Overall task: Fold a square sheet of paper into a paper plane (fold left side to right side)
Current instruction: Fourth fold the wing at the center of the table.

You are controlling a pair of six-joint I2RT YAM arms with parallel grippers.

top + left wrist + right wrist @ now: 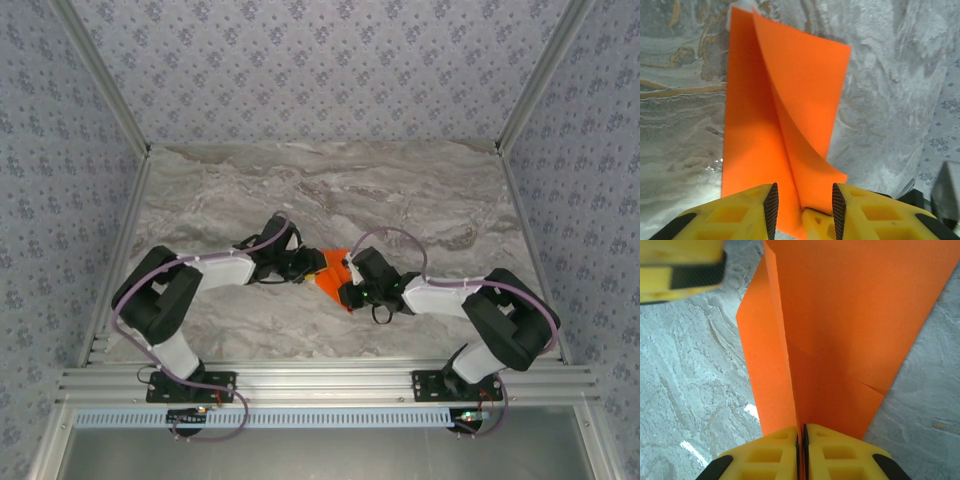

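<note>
Evidently mid-fold, pinching the square sheet of paper [850, 315] in right gripper [801, 440], with left gripper [805, 192] spread above it; next, likely clamping and carrying rightward.

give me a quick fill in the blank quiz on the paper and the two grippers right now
1. The paper is bright ___ in colour.
2. The right gripper is ___ on the paper, its two sides pressed together.
3. The left gripper is ___, its two sides standing apart with the paper below them.

Missing words: orange; shut; open
</note>
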